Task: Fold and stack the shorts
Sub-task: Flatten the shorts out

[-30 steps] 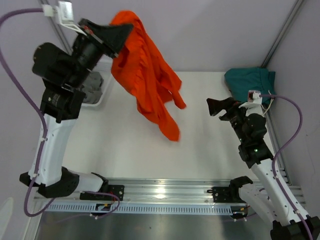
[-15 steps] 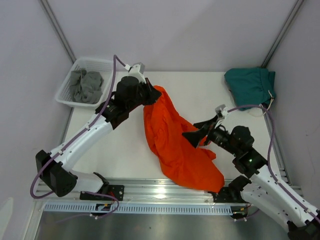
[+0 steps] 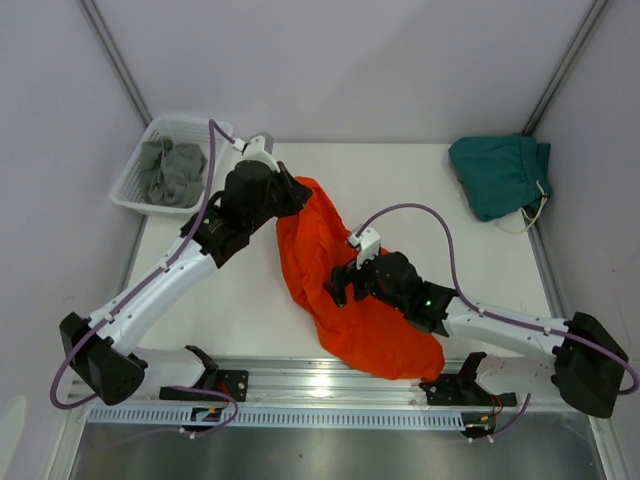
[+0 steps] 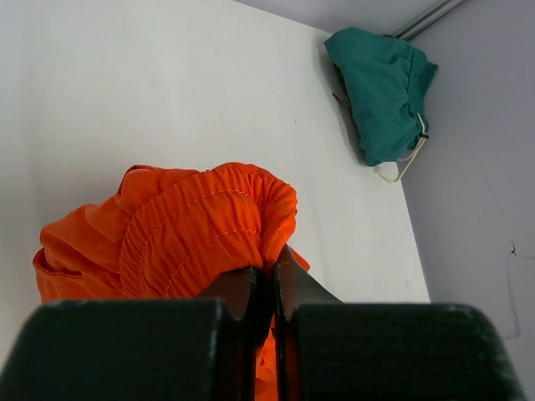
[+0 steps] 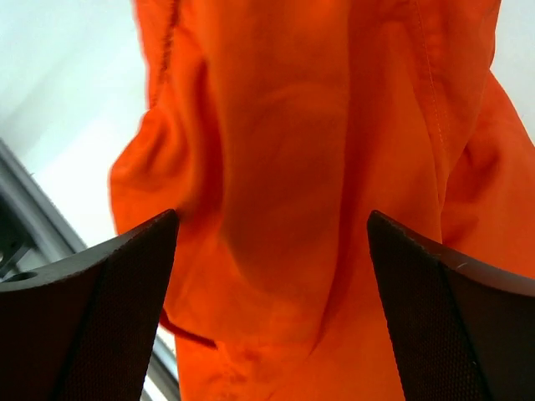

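From overhead, the soft, bright orange shorts [image 3: 360,320] hang from my left gripper over the white table [image 3: 255,320], running from mid-table down towards the near rail. The dark teal-green shorts [image 3: 500,172] sit bunched in the far right corner, well apart, and a white slatted plastic basket [image 3: 135,200] holding grey cloth [image 3: 170,170] stands at the far left. My left gripper [image 3: 297,196] is at the far end of the orange shorts and my right gripper [image 3: 342,287] hovers by their middle. In the left wrist view the jaws are pinched tight on a gathered, elasticated edge of the orange shorts [image 4: 201,225], which I judge to be the waistband, so that end is secured. In the right wrist view the jaws stand wide open close over the orange cloth, with nothing clamped between them and a stitched seam running past on the right. I judge the step in hand to be spreading the shorts flat before any fold: I should close the right jaws on the waistband or a hem rather than a bunched fold in the middle, then draw the two grips apart low over the table; catching stray folds would only lock in the creases
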Robot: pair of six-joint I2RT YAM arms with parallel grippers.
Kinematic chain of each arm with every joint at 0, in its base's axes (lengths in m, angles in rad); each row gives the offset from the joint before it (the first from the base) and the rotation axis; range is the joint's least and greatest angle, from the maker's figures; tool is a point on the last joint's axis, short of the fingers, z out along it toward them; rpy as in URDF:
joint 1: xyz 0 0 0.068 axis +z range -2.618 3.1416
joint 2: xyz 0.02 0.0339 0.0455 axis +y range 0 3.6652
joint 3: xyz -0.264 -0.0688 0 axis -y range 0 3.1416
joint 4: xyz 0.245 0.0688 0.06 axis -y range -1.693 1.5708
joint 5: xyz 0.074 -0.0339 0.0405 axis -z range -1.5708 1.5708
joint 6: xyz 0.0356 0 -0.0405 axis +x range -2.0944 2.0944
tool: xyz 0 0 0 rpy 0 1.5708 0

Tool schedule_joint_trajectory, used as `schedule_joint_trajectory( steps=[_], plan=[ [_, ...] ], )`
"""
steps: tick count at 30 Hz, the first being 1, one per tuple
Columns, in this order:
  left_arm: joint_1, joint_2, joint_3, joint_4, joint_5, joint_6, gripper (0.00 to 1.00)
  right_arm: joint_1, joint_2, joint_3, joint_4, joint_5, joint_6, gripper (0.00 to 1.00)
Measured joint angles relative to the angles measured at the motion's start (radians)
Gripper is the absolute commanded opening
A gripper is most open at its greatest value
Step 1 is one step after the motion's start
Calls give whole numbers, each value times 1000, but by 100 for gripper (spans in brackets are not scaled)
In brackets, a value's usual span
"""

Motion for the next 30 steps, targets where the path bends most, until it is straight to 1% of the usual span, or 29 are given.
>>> schedule_joint_trajectory(
  steps=[2, 3, 4, 5, 6, 8, 9, 10, 12, 13, 14, 16, 17, 19, 20, 21, 22, 23, 24, 25, 27, 30],
  plan=[
    [0, -12, -4, -10, -8, -6, 0, 13, 53, 18, 22, 26, -1, 96],
    [0, -18, -4, -13, -11, -7, 1, 23, 74, 25, 34, 32, 0, 93],
    [0, -24, -4, -15, -16, -7, 1, 35, 92, 29, 47, 35, 0, 87],
    [0, -29, -4, -18, -22, -6, 1, 48, 106, 30, 58, 37, 0, 79],
    [0, -32, -4, -19, -29, -6, 0, 61, 114, 30, 67, 39, 1, 49],
    [0, -34, -3, -24, -39, -6, 1, 76, 126, 31, 77, 44, 10, 26],
    [0, -34, -3, -27, -45, -6, 2, 81, 131, 33, 81, 51, 11, 0],
    [0, -34, -3, -33, -51, -5, 3, 82, 135, 36, 82, 61, 12, 0],
    [0, -34, -3, -41, -64, -4, 7, 62, 134, 40, 79, 76, 32, 0],
    [1, -34, -3, -44, -71, -3, 16, 39, 124, 40, 74, 73, 44, 0],
    [5, -34, -3, -46, -74, -1, 23, 10, 109, 40, 66, 68, 55, 0],
    [14, -34, -4, -48, -76, 4, 28, -90, 48, 22, 61, 17, 91, 0],
    [21, -34, -7, -46, -76, 4, 39, -159, 3, 8, 58, -2, 112, 0],
    [37, -34, -20, -36, -76, 11, 58, -292, -58, 0, 48, -37, 144, 0],
    [43, -33, -28, -35, -76, 13, 85, -360, -71, 2, 49, -53, 161, 0],
    [48, -31, -35, -37, -76, 17, 95, -415, -67, 9, 41, -71, 171, 11],
    [51, -28, -40, -37, -77, 13, 99, -452, -39, 22, 23, -93, 186, 24],
    [53, -23, -40, -42, -79, 6, 99, -481, 3, 48, -1, -114, 197, 41],
    [53, -18, -40, -43, -82, 1, 99, -498, 54, 79, -20, -132, 209, 72],
    [54, -12, -40, -44, -81, -2, 99, -506, 114, 105, -36, -146, 212, 80],
    [54, -5, -40, -44, -80, -2, 99, -505, 192, 118, -74, -154, 226, 89],
    [54, -6, -47, -43, -79, 2, 99, -499, 203, 108, -143, -151, 236, 89]
  ],
)
